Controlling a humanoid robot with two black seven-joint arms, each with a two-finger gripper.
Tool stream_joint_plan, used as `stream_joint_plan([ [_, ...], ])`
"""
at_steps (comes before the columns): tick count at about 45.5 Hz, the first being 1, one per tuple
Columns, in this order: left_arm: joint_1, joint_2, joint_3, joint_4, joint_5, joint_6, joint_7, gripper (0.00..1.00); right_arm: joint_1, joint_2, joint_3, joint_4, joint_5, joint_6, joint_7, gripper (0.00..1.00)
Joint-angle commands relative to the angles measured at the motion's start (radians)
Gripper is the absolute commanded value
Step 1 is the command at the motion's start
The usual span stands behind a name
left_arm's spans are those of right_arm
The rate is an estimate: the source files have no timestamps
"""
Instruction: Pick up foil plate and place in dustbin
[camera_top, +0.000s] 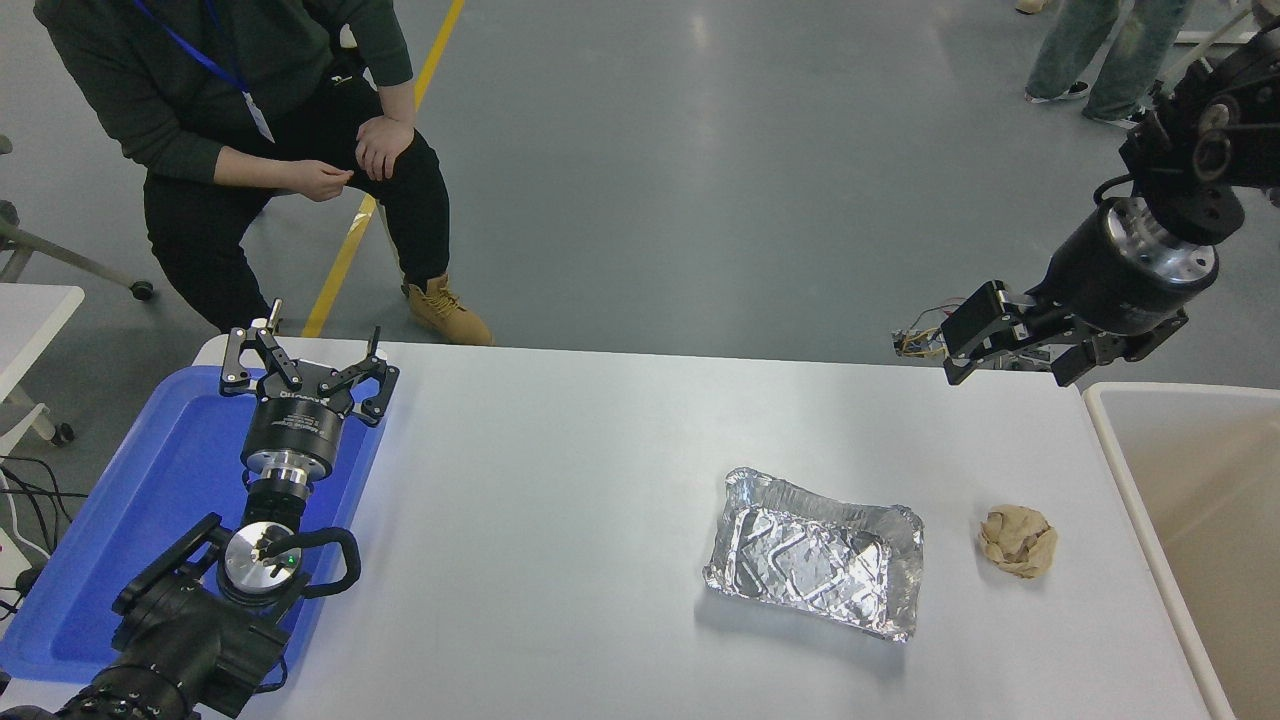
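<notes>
Foil plate (815, 565) — outside dustbin (1120, 470)

This looks like a robotics lab or test hall rather than a home or shop. The floor (700, 150) is smooth grey industrial coating with a yellow painted line (380, 190) running from 12 o'clock down toward 10 o'clock, as in a marked work zone. A plain white table (560, 520) serves as the bench. Loose coloured wires (925, 335) lie on the floor at 2 o'clock. A seated person (250, 130) with a blue lanyard watches at 11 o'clock, and other people's legs (1090, 55) stand at 1 o'clock. A wheeled chair base (70, 260) shows at 9 o'clock.
</notes>
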Motion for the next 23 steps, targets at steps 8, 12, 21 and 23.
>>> stream_joint_plan([
  [8,0.0,0.0,0.0,0.0,0.0,0.0,0.0,1.0,-0.05,0.005,0.041,-0.05,-0.001,0.0,0.001,1.0],
  [12,0.0,0.0,0.0,0.0,0.0,0.0,0.0,1.0,-0.056,0.002,0.038,-0.056,-0.001,0.0,0.001,1.0],
  [21,0.0,0.0,0.0,0.0,0.0,0.0,0.0,1.0,-0.067,-0.004,0.024,-0.061,0.003,0.0,0.001,1.0],
  [23,0.0,0.0,0.0,0.0,0.0,0.0,0.0,1.0,-0.069,-0.005,0.021,-0.065,0.008,0.0,0.001,1.0],
])
